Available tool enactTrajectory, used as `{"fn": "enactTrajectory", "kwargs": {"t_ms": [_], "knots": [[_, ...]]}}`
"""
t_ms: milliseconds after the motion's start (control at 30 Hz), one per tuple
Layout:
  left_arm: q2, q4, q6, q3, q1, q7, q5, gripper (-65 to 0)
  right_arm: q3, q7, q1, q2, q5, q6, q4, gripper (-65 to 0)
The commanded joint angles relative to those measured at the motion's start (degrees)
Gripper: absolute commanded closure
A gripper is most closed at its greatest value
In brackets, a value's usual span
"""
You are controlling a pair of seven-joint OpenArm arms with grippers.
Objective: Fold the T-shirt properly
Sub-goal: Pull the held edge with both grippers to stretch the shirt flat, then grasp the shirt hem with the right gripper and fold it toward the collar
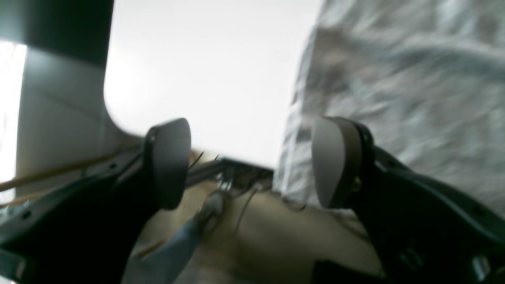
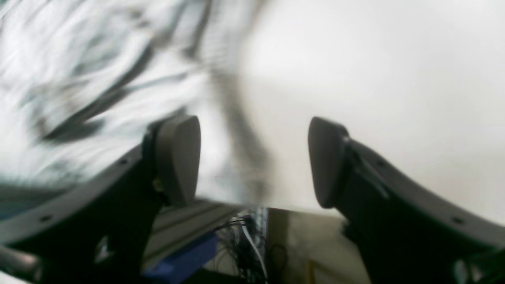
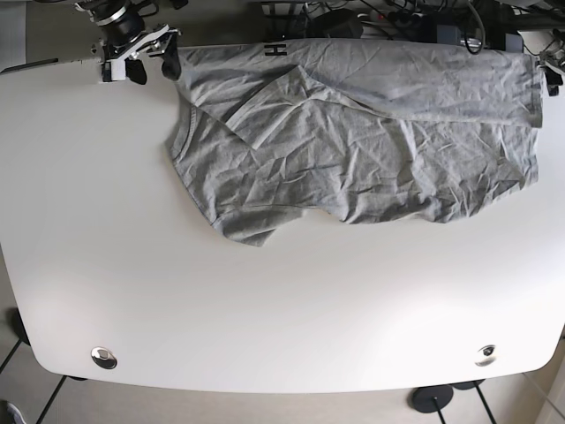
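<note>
T-shirt: the grey T-shirt (image 3: 353,141) lay crumpled across the far half of the white desk (image 3: 265,318), reaching from about a third of the way along the far edge to near the far-right corner, with its far hem running along or slightly over the far edge.
Lie of the cloth: one flap was turned over along a diagonal crease near the shirt's left end, and a pointed part hung toward the middle of the desk; wrinkles covered the whole garment.
Progress: judged from this lie, no neat fold had been made; the shirt looked spread but not flat, so smoothing and all the proper folds seemed left to do.
Right end effector: the right end effector (image 3: 139,55) sat at the far edge, well in from the far-left corner, just beside the shirt's edge; in the right wrist view its pads (image 2: 177,157) stood wide apart with nothing between them, blurred cloth beneath and to one side.
Left end effector: the left end effector (image 1: 248,161) also stood wide and empty in its wrist view, with the shirt's edge next to one pad (image 1: 331,157); in the base view only a sliver showed at the far-right corner.
Edges: the far edge was crowded, with cables and gear just beyond it.
Open room: the whole near half of the desk, and the strip along the left edge, was bare, giving space to drag the shirt forward and fold it.
</note>
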Motion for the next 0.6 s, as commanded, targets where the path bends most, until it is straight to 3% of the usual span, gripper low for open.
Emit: {"fn": "enactTrajectory", "kwargs": {"t_ms": [33, 200, 333, 433, 600], "knots": [[-1.4, 2.25, 0.34, -1.0, 0.61, -0.88, -3.1, -45.0, 0.43, 1.19, -0.46, -0.68, 4.24, 2.83, 1.26, -40.9], [-1.4, 3.13, 0.34, 0.41, -1.76, -0.97, -4.07, -44.6, 0.34, -0.65, 5.51, -0.6, 4.94, 2.74, 0.74, -40.9], [-1.32, 2.96, 0.34, 4.63, -8.27, -1.24, -0.29, -44.6, 0.43, -6.46, 15.01, 0.11, 3.36, 2.66, -1.73, -40.9], [-0.52, 1.81, 0.34, 8.32, -16.62, -1.24, 6.39, -44.6, 0.07, -9.62, 25.38, -1.21, -5.08, 2.66, -5.07, -40.9], [0.79, -2.49, 0.34, 9.82, -27.08, -1.32, 13.78, -44.6, -0.01, -10.59, 39.45, -3.06, -17.47, 3.09, -12.36, -40.9]]}}
